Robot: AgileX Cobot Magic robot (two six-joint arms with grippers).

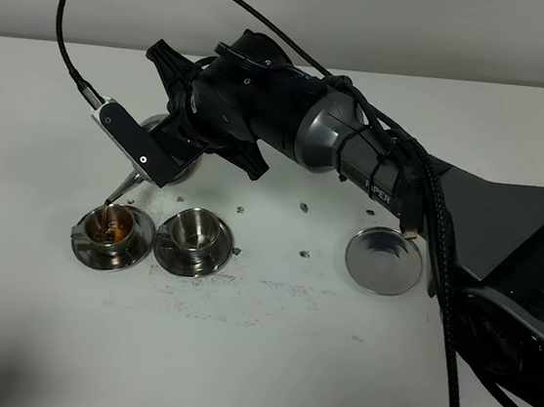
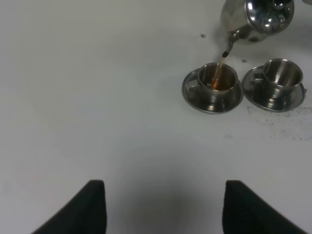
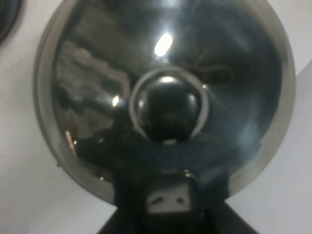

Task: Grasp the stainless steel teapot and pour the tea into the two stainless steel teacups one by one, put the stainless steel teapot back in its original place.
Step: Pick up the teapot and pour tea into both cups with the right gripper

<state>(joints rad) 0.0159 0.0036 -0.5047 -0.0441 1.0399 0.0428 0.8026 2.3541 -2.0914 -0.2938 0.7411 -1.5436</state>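
**Insp. A:** Teapot, posn?

**Insp. B:** Held off the table, tilted spout-down, just above and behind the first cup. Tea is seen as brown liquid in that cup. A thin stream is fed into it from the spout.

**A:** Right gripper?

**B:** Reached across to the left side of the high view. It is clamped on the teapot at the handle end. The fingers are mostly hidden by the right arm and the pot. The right wrist view is filled by the domed lid and knob, w/ the handle bracket at the camera end.

**A:** Left gripper?

**B:** Released. Two dark fingers are seen spread wide, w/ only bare table between them, well apart from both cups.

**A:** Second cup?

**B:** Upright on its saucer, just beside the first cup's saucer, between the first cup and the dish. Its interior is seen as bare steel in the high and left wrist views.

**A:** Dish?

**B:** Flat on the table, well apart from the cups, near the right arm's cable bundle. Its shiny face is mostly in view.

**A:** Misc.?

**B:** Dark specks are noted on the table around and in front of the cups. A black cable is looped above the right arm.
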